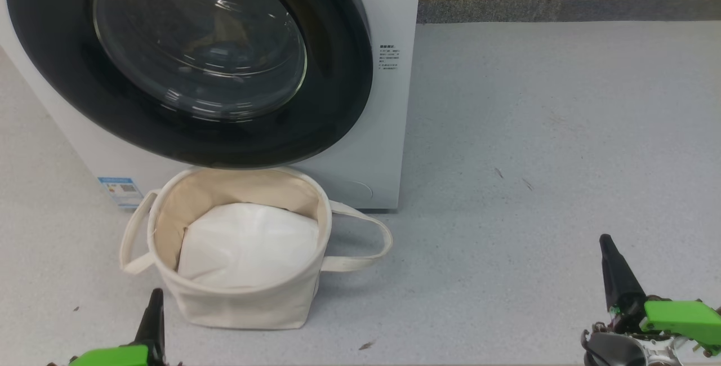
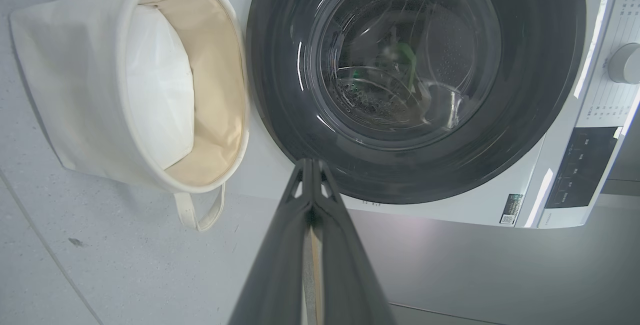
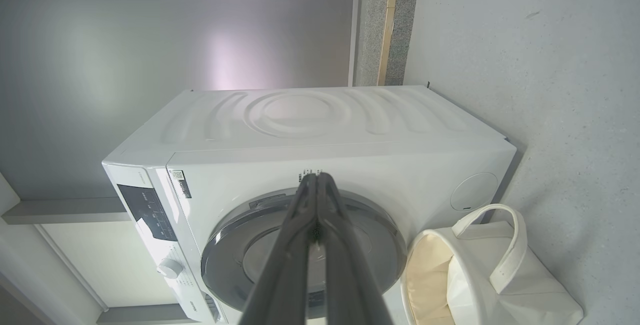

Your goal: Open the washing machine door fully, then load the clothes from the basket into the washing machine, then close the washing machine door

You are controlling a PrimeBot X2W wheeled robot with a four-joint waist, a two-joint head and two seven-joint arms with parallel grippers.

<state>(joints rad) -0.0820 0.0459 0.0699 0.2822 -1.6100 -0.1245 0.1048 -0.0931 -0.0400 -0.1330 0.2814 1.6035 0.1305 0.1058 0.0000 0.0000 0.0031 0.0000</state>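
Looking down from the head camera, I see the washing machine (image 1: 394, 129) with its door (image 1: 338, 73) closed against the front. The basket (image 1: 248, 304) stands on the floor (image 1: 535, 129) just before it, with a white pad (image 1: 250, 245) inside. My left gripper (image 2: 310, 161) and right gripper (image 3: 316, 175) each have their fingers pressed together, holding nothing. A pale shape behind the glass may be cloth or a reflection.

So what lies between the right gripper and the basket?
Bare floor; the head view shows nothing standing between the right gripper and the basket.
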